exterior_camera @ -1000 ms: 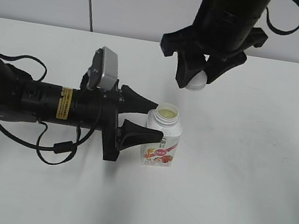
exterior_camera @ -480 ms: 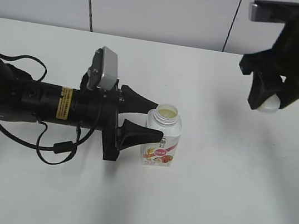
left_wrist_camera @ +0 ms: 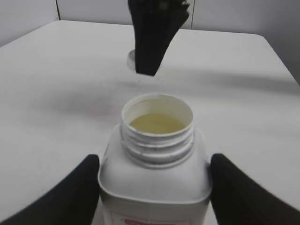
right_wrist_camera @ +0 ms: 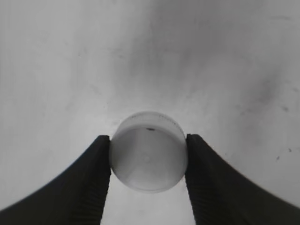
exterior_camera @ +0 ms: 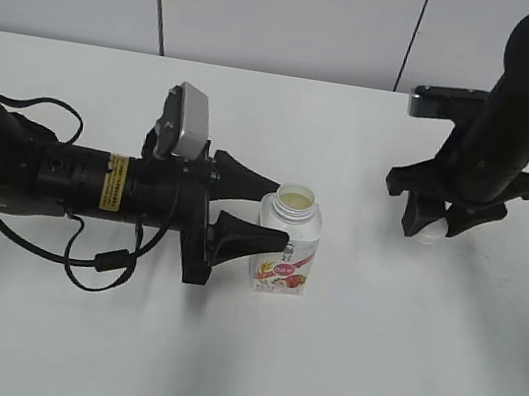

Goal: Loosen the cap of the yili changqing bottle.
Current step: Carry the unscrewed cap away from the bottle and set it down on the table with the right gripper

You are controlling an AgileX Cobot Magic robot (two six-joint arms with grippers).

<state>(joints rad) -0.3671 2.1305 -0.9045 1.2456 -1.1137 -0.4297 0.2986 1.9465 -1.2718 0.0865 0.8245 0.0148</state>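
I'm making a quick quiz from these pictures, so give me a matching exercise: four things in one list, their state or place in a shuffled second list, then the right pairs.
Things:
1. bottle
2. cap
3. left end effector
4. right end effector

States:
A. shut on a small white round piece, low over the table, on the right
B. clamped on the sides of a white container
C. upright, neck open, pale liquid showing inside
D. off the neck, gripped between two black fingers

Pairs: 1-C, 2-D, 3-B, 4-A
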